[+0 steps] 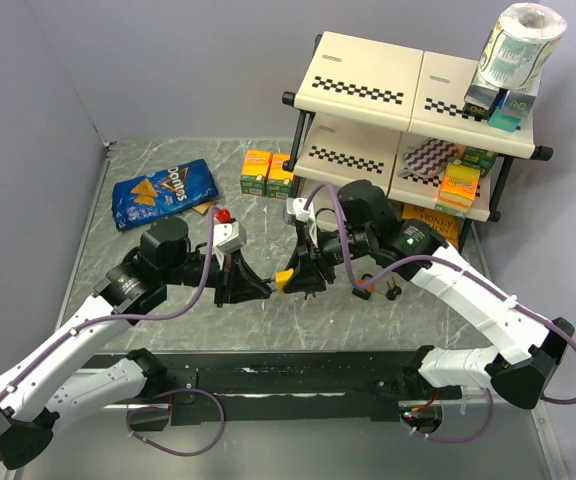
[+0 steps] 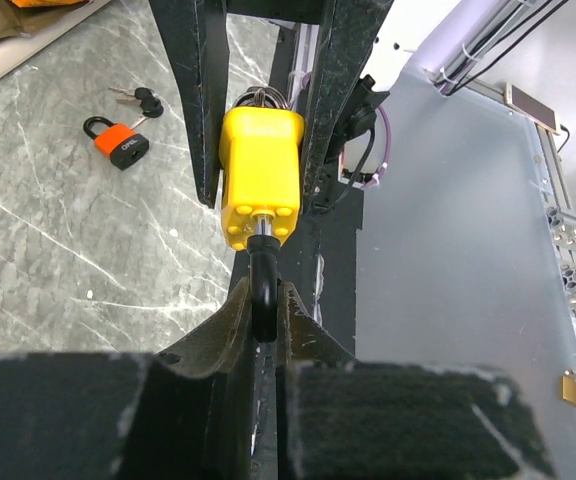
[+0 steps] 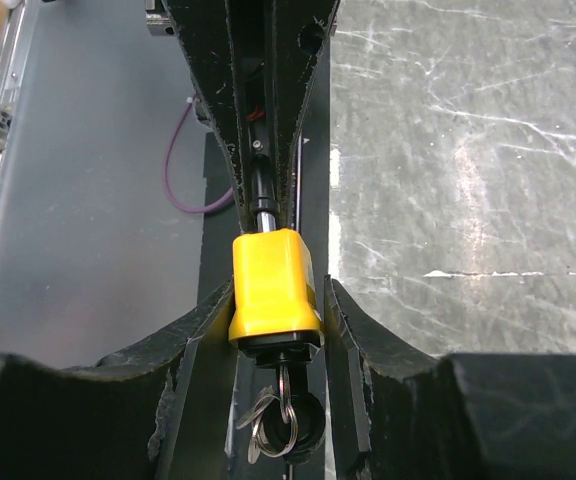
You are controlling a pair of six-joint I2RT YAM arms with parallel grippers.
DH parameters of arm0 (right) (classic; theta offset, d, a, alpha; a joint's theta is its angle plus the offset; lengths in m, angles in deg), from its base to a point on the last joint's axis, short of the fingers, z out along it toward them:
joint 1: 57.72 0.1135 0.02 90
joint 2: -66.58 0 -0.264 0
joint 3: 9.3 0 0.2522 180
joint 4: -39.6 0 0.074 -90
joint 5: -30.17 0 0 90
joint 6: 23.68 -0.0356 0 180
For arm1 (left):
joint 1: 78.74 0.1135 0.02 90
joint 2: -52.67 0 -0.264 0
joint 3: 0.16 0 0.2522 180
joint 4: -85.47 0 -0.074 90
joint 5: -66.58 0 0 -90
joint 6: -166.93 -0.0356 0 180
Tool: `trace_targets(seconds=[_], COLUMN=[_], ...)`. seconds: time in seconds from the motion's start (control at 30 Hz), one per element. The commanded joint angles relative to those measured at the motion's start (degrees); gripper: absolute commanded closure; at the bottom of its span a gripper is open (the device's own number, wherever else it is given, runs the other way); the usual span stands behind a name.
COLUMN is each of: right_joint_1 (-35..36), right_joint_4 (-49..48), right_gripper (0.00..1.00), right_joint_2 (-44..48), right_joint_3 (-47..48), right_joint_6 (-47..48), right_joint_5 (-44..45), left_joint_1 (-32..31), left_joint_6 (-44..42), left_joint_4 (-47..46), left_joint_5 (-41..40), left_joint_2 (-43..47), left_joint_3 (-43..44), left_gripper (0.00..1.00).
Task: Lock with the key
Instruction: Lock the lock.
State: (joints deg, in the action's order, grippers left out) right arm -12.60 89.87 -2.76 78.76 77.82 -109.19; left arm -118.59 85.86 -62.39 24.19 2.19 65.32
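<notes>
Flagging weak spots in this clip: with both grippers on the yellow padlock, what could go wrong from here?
1. The left gripper pinches only the thin shackle, so the padlock may twist or slip.
2. The key hangs between the fingers of the right gripper; neither gripper is free to turn it, and regrasping could drop the padlock.

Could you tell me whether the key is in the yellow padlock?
In: the black-headed key projects straight from the yellow plastic padlock.

Horizontal yellow padlock [image 2: 260, 180] midair, black shackle [image 2: 264, 292], key [image 3: 286, 398] inserted in its base
</notes>
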Motion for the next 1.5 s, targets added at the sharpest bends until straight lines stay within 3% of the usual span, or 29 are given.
trace_targets(seconds=[0.0,0.47,0.63,0.97,1.47], right_joint_1=[3.2,2.3,2.3,4.3,6.9], right_joint_4=[-14.8,-12.3,-15.9,-20.4,-20.6], right_gripper=[1.0,1.0,1.0,1.0,1.0], right_joint_2=[-1.9,-0.5,-0.5,-1.9,-2.6], right_joint_3=[1.5,1.5,0.1,-0.4,-0.1], right_joint_6=[-3.7,-2.2,-3.5,-5.7,-3.1], right_joint_5=[-6.7,-7.0,-6.1,-5.7,-3.8], left_joint_1=[-2.6,-2.6,-2.6,-3.5,-3.6], left_joint_6=[-1.6,-6.6,-1.2,5.1,12.0], left_joint_4=[-15.0,-9.5,-14.4,-22.0,-26.9], left_joint_5=[-1.9,-2.2,1.2,0.0,0.1], left_joint_2=[-1.0,1.1,-0.1,-3.2,-4.5], left_joint_3=[0.2,0.6,0.1,0.2,-1.4], left_gripper=[0.99,0.99,0.99,0.99,0.99])
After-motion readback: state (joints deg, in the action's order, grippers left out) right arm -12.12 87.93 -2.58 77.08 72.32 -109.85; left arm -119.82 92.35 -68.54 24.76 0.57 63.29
